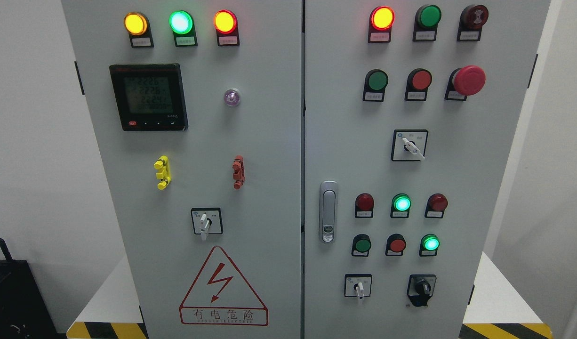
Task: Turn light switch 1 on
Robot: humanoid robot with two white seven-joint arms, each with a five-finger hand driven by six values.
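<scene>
we face the grey cabinet (251, 141); neither hand shows, so we cannot tell their state. the top-right red lamp (382, 18) glows above the white rotary switch (410, 145).

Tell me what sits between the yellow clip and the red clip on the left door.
In the head view, nothing: the stretch of grey door between the yellow clip and the red clip is bare. No hand shows.

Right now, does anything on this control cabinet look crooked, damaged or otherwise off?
Nothing looks damaged. One thing stands apart: the white selector switch in the upper part of the right door points diagonally down-right, while the two other white-handled selectors point straight down. That may only be its setting. Neither robot hand shows.
</scene>
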